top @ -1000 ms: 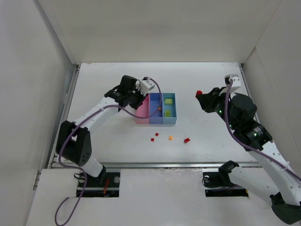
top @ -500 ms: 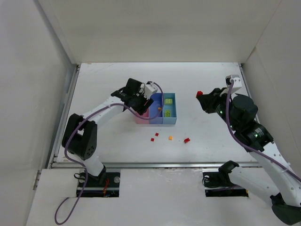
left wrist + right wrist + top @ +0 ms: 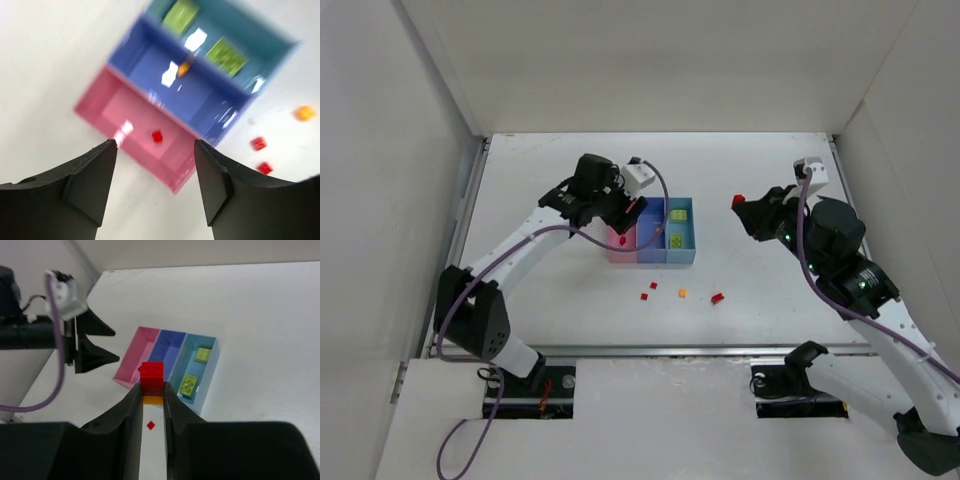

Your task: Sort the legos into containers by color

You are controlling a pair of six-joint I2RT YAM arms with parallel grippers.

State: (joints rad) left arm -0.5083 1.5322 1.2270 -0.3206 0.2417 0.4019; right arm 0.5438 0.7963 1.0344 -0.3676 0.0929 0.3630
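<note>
Legos lie in several places. One red brick (image 3: 157,136) sits in the pink bin (image 3: 131,111), an orange piece (image 3: 183,68) in the blue-violet bin (image 3: 200,97), and two yellow-green bricks (image 3: 678,215) in the light blue bin (image 3: 682,257). Three small red pieces (image 3: 717,298) and a loose orange one (image 3: 682,293) rest on the counter (image 3: 540,170), on the near side of the bins. The left claw (image 3: 154,147) hangs over the pink bin, parted and empty. The right claw (image 3: 152,390), well off to the right, is pinched on a red lego stack (image 3: 151,372) with an orange layer beneath.
</note>
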